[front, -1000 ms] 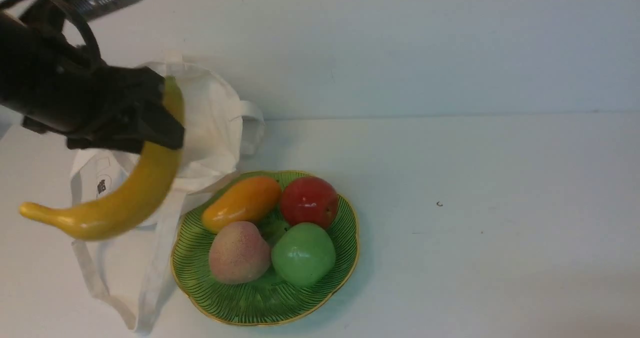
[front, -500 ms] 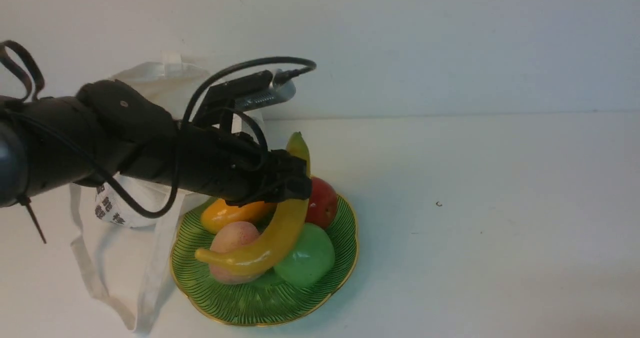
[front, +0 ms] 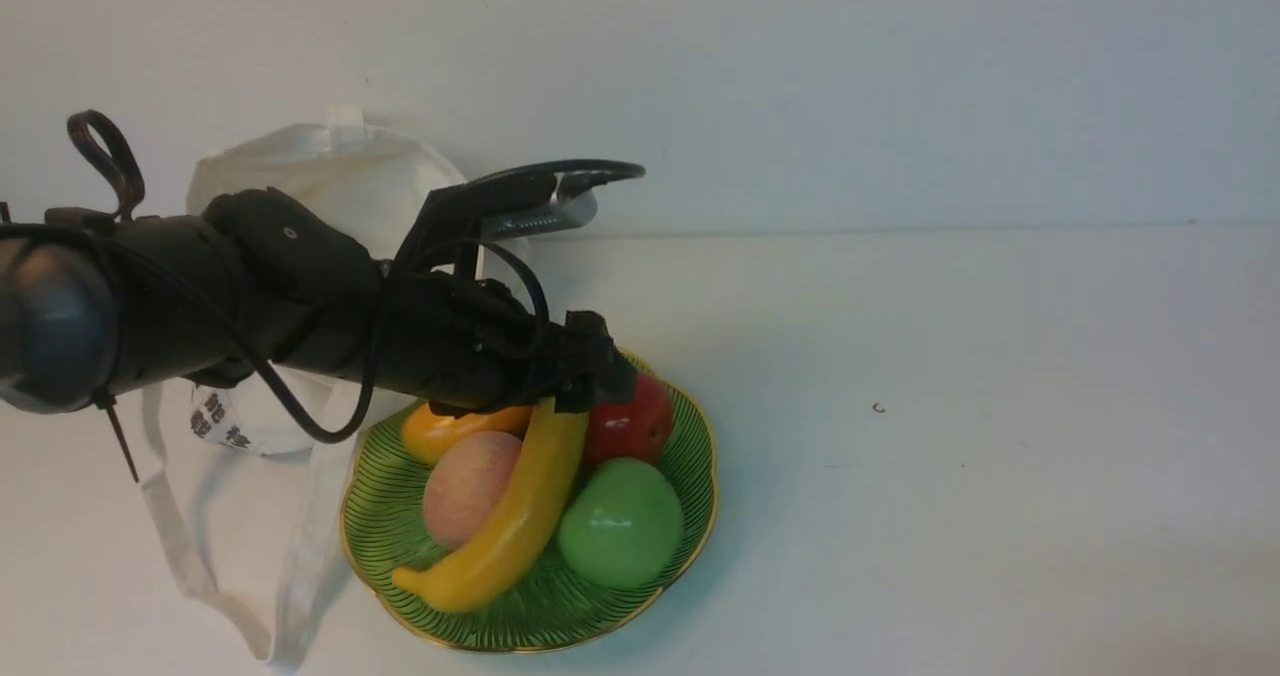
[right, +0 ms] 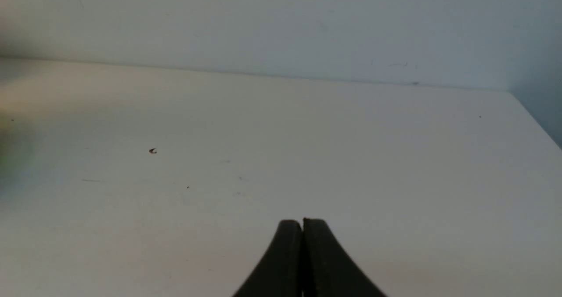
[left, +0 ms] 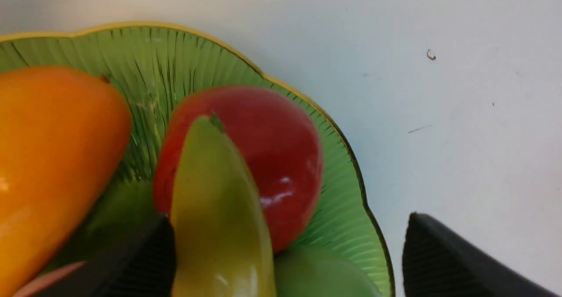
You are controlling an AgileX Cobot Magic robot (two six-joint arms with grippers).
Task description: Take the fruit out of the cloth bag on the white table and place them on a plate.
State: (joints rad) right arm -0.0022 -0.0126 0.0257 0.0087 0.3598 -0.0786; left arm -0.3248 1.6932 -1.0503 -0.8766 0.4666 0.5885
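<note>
Nearest to the robot is the shallow green ribbed plate with a wavy gold rim (front: 600, 616). The long curved yellow glossy banana (front: 510, 526) lies on it, with the lower tip close to the near rim. Its body runs up between a pink-yellow matte peach (front: 470, 486) and a shiny round green apple (front: 620, 523), and it seems to lean on both.

I judge that the banana is a light, hollow and stiff toy, and its smooth skin is probably slippery. Because it is curved and sits on round fruit, it could roll or slide if something pushes it. The best place to take hold is the thick middle, across the narrow width, where the sides are almost parallel.

Behind these are an orange glossy mango-shaped fruit (front: 445, 431) and a shiny red apple (front: 640, 421). The black left hand (front: 600, 386) hangs over the stem end of the banana. In the left wrist view its jaws are spread wide. One finger is just beside the banana, perhaps touching it, and the other is well apart, so nothing is pinched.

Farther back and to the left lies the soft white canvas cloth bag (front: 330, 171), limp and folded, and its straps spread toward the robot. I cannot tell if more fruit is inside.

The plain white flat bench (front: 1000, 456) carries everything. The right hand (right: 302, 244) shows only in its own wrist view, with the fingers pressed together and holding nothing.
</note>
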